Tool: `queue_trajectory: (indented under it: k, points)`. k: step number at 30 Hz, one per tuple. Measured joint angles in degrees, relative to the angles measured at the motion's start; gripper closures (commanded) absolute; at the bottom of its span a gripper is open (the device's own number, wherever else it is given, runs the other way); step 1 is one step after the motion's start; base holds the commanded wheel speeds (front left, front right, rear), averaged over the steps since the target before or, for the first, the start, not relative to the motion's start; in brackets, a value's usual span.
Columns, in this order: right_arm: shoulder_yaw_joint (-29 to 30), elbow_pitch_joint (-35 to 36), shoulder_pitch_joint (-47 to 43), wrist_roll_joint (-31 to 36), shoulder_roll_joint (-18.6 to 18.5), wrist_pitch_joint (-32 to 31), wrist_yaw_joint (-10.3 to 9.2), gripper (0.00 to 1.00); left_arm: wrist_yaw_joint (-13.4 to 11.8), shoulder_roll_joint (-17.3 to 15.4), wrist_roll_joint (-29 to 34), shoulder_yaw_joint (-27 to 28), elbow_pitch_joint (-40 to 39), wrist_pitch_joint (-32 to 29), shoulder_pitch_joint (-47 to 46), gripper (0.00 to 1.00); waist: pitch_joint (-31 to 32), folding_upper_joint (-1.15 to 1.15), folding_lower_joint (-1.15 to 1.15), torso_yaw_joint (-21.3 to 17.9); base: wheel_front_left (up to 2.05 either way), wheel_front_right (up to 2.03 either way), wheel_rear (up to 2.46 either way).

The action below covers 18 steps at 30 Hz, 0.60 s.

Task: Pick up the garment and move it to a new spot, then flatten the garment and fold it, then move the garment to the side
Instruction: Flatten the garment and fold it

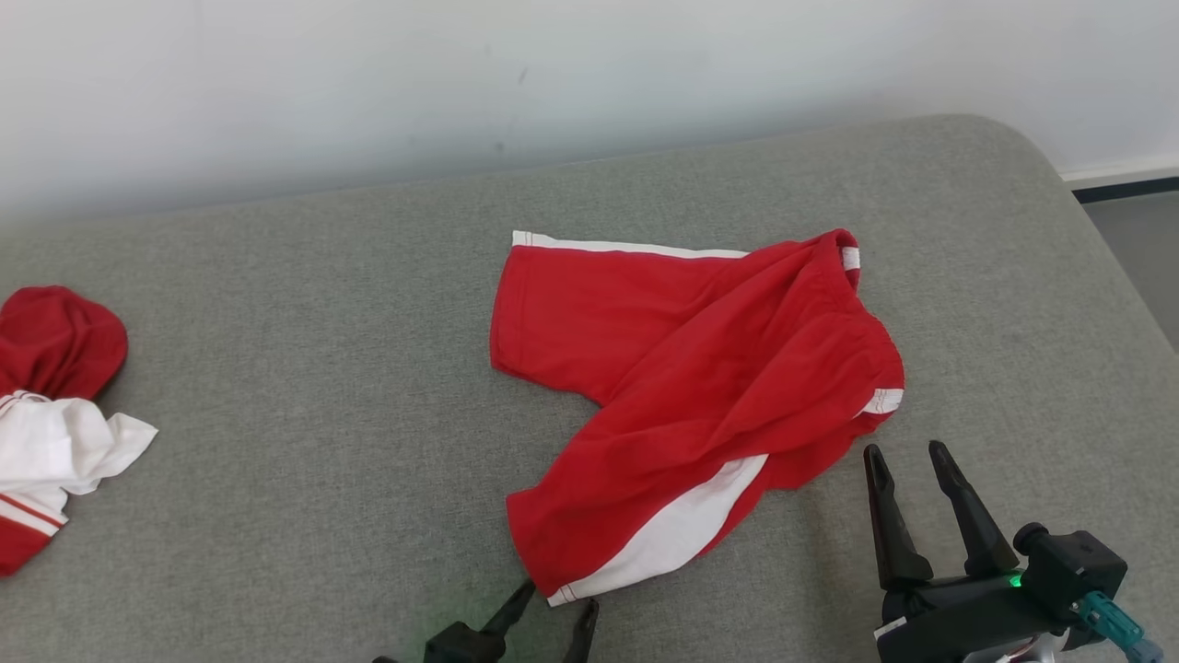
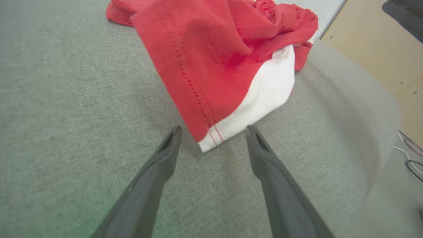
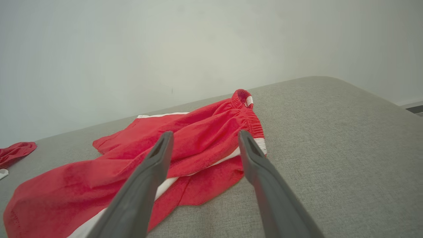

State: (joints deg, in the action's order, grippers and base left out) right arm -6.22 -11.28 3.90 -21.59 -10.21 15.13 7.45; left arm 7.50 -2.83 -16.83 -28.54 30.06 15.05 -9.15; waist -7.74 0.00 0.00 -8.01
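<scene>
Currently, red garment [image 1: 700,387] rumpled mid grey cushion [image 1: 304,368], left gripper [image 1: 561,595] jaws apart, tips flanking its white-striped near hem corner, right gripper [image 1: 904,449] jaws apart, empty, just beside waistband end, red-white cloth [image 1: 46,405] far left.

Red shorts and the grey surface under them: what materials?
Red shorts: thin matte cloth, maybe cotton or polyester; it creases, with stitched hems and gathered waistband. Grey surface: coarse matte woven upholstery, likely padded; flecked weave, rounded edge.
</scene>
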Motion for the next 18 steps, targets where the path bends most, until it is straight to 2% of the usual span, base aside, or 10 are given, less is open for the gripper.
queue_trajectory:
  k: [1, 2, 3, 9, 14, 18]
  points:
    - [0.0, -0.1, 0.1, 0.0, 0.0, 0.0, 0.00, 0.00, 0.0, 0.0, -0.5, 0.1, 0.3, 0.0, -0.3, 0.14, -0.1, 0.00, 0.00, -0.2, 0.00, 0.00, 0.00]
    - [0.0, -0.1, 0.3, 0.0, 0.0, 0.0, 0.00, 0.00, 0.0, 0.0, -0.7, 0.1, 0.5, 0.0, -0.5, 0.54, -0.1, 0.00, 0.00, -0.3, 0.00, 0.00, 0.00]
    - [0.1, -0.2, 0.4, 0.0, 0.0, 0.0, 0.00, 0.00, 0.0, 0.0, -0.8, 0.1, 0.8, 0.0, -0.7, 1.00, -0.2, 0.00, 0.00, -0.4, 0.00, 0.00, 0.00]
    - [0.5, -0.3, 0.5, 0.0, -0.1, 0.0, 0.00, 0.00, 0.0, 0.0, -2.0, -0.3, 2.6, 0.0, -1.9, 1.00, -0.6, 0.00, 0.00, -0.4, 0.00, 0.00, 0.00]
    - [1.1, -0.3, 0.1, 0.1, -0.3, 0.0, 0.00, 0.00, 0.0, -0.2, -1.1, 3.8, -0.4, 0.0, -1.8, 1.00, -0.5, 0.00, 0.00, 1.2, 0.00, 0.00, 0.00]
    - [1.5, -0.5, -0.5, 0.0, -0.6, 0.0, 0.00, 0.00, 0.0, -2.0, 0.3, 5.6, -2.4, 0.0, -0.2, 1.00, -0.2, 0.00, 0.00, 2.9, 0.00, 0.00, 0.00]
